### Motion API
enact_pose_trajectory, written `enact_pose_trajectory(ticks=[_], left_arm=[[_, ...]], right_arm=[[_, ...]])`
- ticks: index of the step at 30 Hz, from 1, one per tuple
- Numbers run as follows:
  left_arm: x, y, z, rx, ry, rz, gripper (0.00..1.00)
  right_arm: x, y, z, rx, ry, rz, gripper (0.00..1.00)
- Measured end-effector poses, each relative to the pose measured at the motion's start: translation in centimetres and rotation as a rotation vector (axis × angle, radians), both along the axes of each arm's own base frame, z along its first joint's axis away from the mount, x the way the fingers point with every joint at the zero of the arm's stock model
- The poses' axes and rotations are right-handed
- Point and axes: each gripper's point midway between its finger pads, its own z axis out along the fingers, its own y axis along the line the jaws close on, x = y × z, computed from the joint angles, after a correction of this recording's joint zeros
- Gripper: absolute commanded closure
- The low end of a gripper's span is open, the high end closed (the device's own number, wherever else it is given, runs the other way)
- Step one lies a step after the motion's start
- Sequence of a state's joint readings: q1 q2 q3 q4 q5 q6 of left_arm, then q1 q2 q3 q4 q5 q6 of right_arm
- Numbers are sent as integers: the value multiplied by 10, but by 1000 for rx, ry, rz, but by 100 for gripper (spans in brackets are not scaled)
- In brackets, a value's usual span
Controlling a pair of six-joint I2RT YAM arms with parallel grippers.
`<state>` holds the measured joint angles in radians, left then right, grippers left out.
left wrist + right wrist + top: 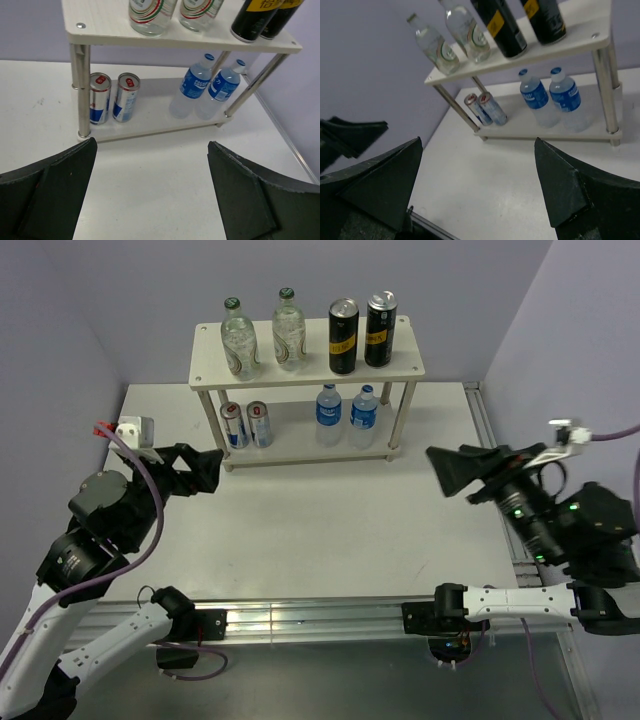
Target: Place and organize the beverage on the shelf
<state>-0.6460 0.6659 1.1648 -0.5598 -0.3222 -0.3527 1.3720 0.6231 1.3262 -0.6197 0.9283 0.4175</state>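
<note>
1. Left gripper (210, 472): its two black fingers (50, 195) are spread wide and grasp nothing. In the left wrist view only bare table (330, 530) shows in the gap.
2. Left arm: the wrist sits high over the left side of the table. The gripper points right and forward, towards the shelf's left front leg, short of it and not touching. The arm folds back on itself, with the white lower link running to the base at the near left.
3. Right gripper (442, 472): its black fingers (375, 185) stand fully apart and hold nothing.
4. Right arm: the gripper points left across the table, apart from the shelf. The wrist is raised at the right edge. A white link lies along the aluminium rail (320, 615) at the near edge.
5. Shelf (315, 355): a two-tier rack with pale boards and thin legs. It stands at the far middle of the table against the purple wall.
6. Top board, left to right:
   - two clear glass bottles (238, 340) with green caps, upright;
   - two black cans (343, 337) with yellow labels, upright and side by side.
7. Lower board, left to right:
   - two slim silver-and-blue cans (233, 426), just beside each other by the left leg;
   - two water bottles (328, 415) with blue labels and blue caps, upright, right of centre.
</note>
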Motion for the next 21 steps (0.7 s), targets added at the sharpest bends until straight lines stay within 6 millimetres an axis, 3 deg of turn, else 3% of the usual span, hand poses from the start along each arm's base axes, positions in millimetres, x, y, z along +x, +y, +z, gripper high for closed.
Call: enact_pose_trajectory(ticks=[2, 4, 13, 21], left_arm=[[2, 5, 0, 7, -1, 27, 1], [6, 8, -4, 29, 5, 51, 1], [20, 11, -43, 110, 76, 112, 1], [21, 21, -41, 110, 67, 156, 1]], right_arm=[[-2, -20, 23, 37, -22, -14, 0], [-3, -34, 30, 38, -30, -26, 0], [-4, -56, -1, -101, -5, -57, 0], [-4, -63, -7, -123, -13, -68, 0]])
